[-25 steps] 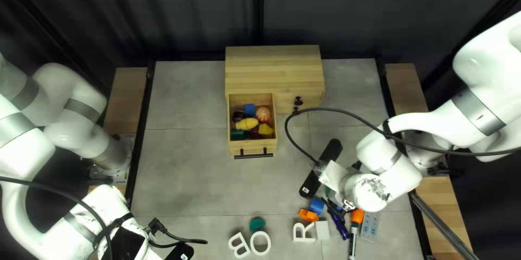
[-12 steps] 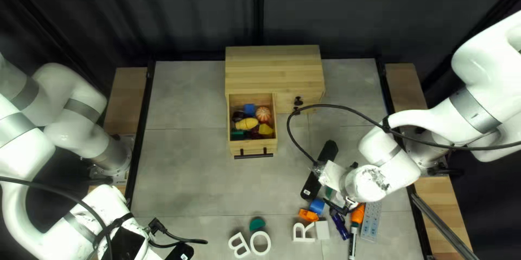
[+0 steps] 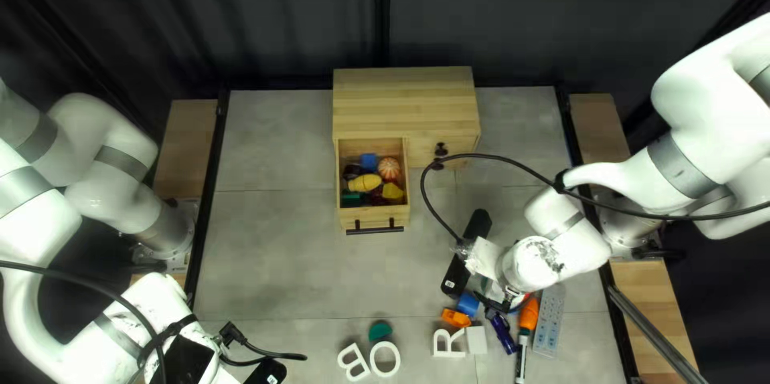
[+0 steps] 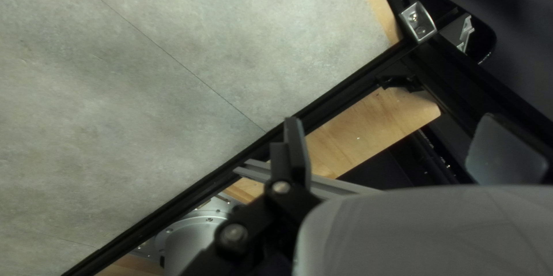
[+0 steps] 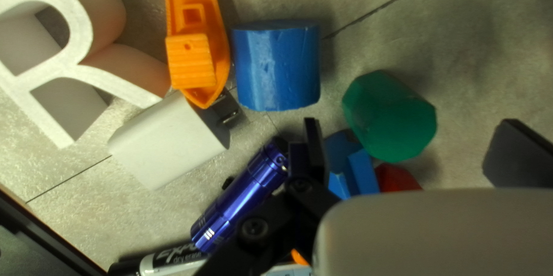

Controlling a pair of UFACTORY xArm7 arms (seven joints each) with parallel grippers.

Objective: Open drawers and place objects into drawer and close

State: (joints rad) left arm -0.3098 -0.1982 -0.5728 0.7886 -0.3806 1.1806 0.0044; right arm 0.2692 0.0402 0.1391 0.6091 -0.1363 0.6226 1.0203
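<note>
As seen from above, found drawn out of the wooden cabinet [image 3: 405,103]: the drawer [image 3: 373,216], with a yellow piece [image 3: 365,183] inside. Recorded fingers wide apart on the right gripper [image 3: 497,303], over loose objects. Noted ahead of its gap: a green block [image 5: 391,117]; near that, a blue cylinder [image 5: 276,67] and orange boat [image 5: 199,42]. Likewise found spread: the left gripper [image 3: 188,361].
</note>
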